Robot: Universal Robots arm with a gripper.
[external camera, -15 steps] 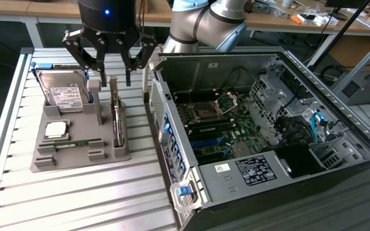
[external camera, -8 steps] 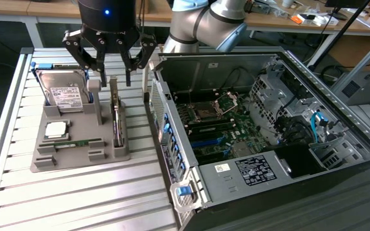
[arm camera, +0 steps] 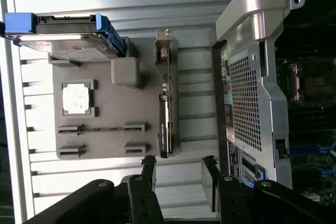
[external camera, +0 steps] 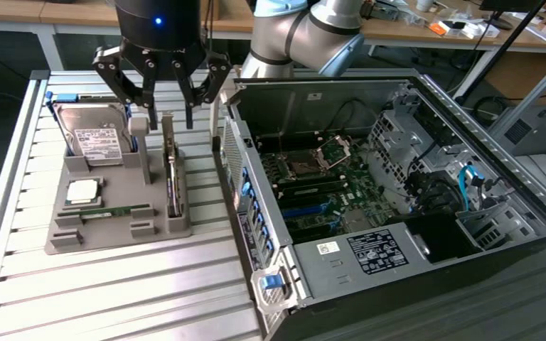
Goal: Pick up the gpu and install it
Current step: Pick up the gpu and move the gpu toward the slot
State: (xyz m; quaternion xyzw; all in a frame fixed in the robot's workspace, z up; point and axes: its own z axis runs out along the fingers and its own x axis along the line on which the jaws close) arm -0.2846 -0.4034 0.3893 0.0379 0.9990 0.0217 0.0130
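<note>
The gpu (external camera: 171, 174) stands on its edge in a slot along one side of the grey holder tray (external camera: 111, 231), its silver bracket end toward the back. In the wrist view the gpu (arm camera: 167, 106) appears as a thin upright card. My gripper (external camera: 170, 122) hangs open just above the card's rear end, one black finger on each side of it and neither touching it. The wrist view has my gripper (arm camera: 179, 169) with its jaws spread wide and nothing between them, the card's end lying just beyond the fingertips (arm camera: 148, 167).
On the same tray sit a silver hard drive (external camera: 97, 136) in blue rails, a CPU (external camera: 83, 190) and a RAM stick (external camera: 111, 210). The open PC case (external camera: 387, 192) lies on the exterior view's right, motherboard (external camera: 316, 181) exposed. The slatted table (external camera: 111, 298) extends forward.
</note>
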